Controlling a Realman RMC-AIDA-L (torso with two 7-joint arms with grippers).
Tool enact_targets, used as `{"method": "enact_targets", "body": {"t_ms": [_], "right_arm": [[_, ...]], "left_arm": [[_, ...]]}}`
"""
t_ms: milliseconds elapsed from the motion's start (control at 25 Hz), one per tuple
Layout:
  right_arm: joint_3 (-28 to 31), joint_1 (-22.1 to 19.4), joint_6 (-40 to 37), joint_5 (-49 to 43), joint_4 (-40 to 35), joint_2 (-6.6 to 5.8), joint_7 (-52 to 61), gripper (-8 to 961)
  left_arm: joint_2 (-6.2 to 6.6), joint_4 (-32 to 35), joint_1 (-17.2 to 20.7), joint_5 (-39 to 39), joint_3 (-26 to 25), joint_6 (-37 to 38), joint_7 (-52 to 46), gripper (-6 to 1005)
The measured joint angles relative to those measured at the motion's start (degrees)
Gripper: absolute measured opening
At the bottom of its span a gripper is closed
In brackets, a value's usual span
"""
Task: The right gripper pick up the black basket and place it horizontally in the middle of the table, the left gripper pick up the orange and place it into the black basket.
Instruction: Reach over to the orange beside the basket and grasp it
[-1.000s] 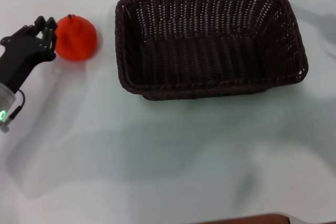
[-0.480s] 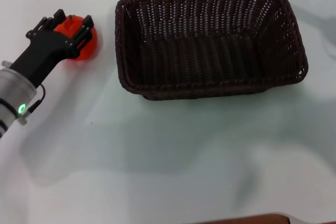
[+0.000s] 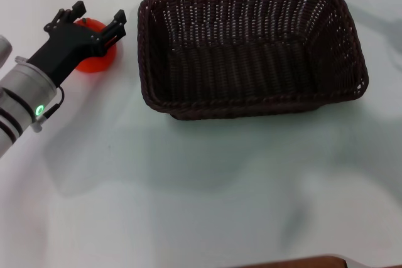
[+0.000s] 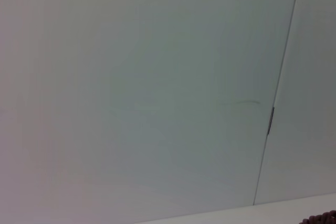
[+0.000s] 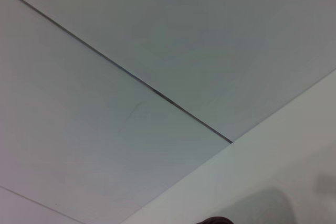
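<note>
Head view: the left gripper (image 3: 94, 23) hangs over the orange (image 3: 95, 59) at the far left of the white surface (image 3: 201, 186), its black fingers (image 3: 116, 26) spread apart on either side of the fruit, released and not gripping it. Most of the orange is hidden behind the claw. The basket (image 3: 251, 48) sits lengthwise across the far middle of the surface, just right of the orange, upright and with nothing in it. Right gripper is out of sight, so I cannot tell its fingers' state
</note>
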Motion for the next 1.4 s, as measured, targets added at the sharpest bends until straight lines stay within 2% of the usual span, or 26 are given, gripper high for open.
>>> {"method": "enact_targets", "body": {"t_ms": [40, 480, 680, 800, 1000, 1400], "right_arm": [[0.1, 0.0, 0.0, 0.0, 0.1, -0.03, 0.0, 563], [0.3, 0.1, -0.1, 0.3, 0.5, -0.25, 0.0, 563], [0.2, 0.6, -0.1, 0.4, 0.6, -0.25, 0.1, 563], [0.2, 0.7, -0.1, 0.5, 0.9, -0.25, 0.2, 563], [0.3, 0.9, -0.2, 0.5, 1.3, -0.25, 0.1, 562], [0.2, 1.5, -0.4, 0.5, 2.1, -0.39, 0.0, 562]], "left_arm": [[0.0, 0.0, 0.0, 0.0, 0.0, 0.1, 0.0, 897], [0.09, -0.4, 1.9, 0.0, -1.4, -0.1, 0.3, 709], [0.09, -0.5, 1.9, 0.0, -1.4, -0.1, 0.3, 502], [0.16, -0.5, 1.8, 0.0, -1.5, -0.1, 0.5, 261], [0.3, -0.3, 1.6, 0.3, -1.5, -0.2, 0.5, 40], [0.84, -2.0, 1.6, 1.0, 1.1, -0.5, 0.5, 14]]}}
